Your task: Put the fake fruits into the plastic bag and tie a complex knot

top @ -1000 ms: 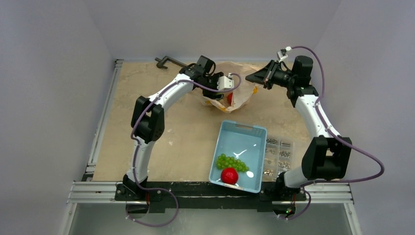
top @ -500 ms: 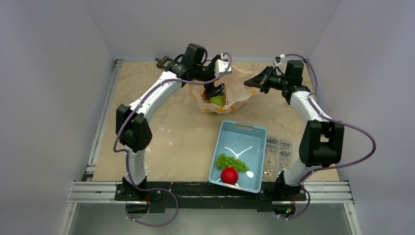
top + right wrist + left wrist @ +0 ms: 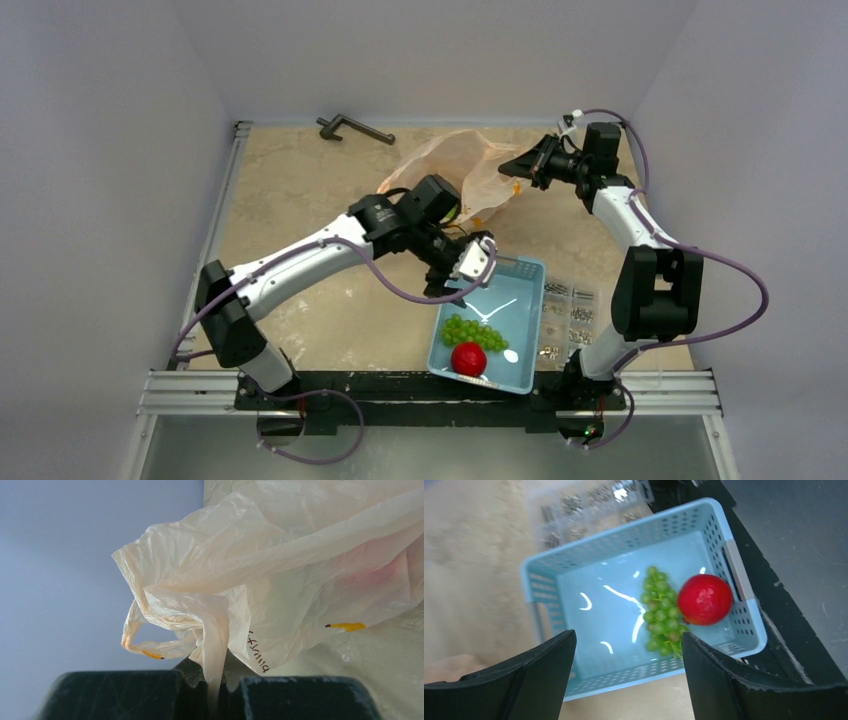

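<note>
Holding left claw [image 3: 624, 642] released over the basket [image 3: 639, 536] with its grape bunch [image 3: 659, 612], right claw [image 3: 212, 692] clenched on seemingly the plastic bag [image 3: 300, 570] handle, far right.

We see the left gripper [image 3: 627, 645] spread wide above the far edge of the basket [image 3: 524, 308], arm stretched low. The right gripper [image 3: 215, 686] — well beyond the basket — pinches a fold of the plastic bag [image 3: 300, 575].

Soft, even light from above leaves only faint shadows on the counter [image 3: 300, 200]. White glare streaks cross the glossy floor of the basket [image 3: 634, 532]. In the left wrist view, the dark fingers [image 3: 524, 680] of the left end effector [image 3: 626, 640] are sharp, and the far background is blurred. The bag [image 3: 300, 570] glows pale, lit through and crisp.
</note>
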Robot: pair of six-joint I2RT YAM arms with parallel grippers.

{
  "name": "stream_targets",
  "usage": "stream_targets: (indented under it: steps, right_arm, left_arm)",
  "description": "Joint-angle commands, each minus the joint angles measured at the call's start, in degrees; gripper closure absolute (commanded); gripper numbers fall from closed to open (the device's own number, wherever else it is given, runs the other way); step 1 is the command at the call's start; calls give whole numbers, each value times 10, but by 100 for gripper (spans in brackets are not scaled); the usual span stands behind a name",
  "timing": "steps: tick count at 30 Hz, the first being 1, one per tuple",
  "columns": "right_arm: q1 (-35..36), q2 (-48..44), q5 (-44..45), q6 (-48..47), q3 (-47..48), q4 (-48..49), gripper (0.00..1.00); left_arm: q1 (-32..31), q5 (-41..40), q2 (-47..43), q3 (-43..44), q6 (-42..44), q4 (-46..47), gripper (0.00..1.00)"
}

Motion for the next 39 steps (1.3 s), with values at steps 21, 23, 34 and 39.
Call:
stream_targets:
  steps: [21,23,34,39]
  right_arm:
    - [2,-28,-10,-22,-22,24,100]
    - [2,-26,-13,-23,-21,23,100]
    - [2,-24,-15,-26,-20,21,100]
    - [2,-27,-14,-24,-22,22,100]
  left_arm:
    - [-119,-189,170,-92,83,93,27]
    - [-119,-191,179,-94,91,94,27]
    - [-64,-211,214,-29,70,102,54]
    - [-67,-202,218,-37,79,87,31]
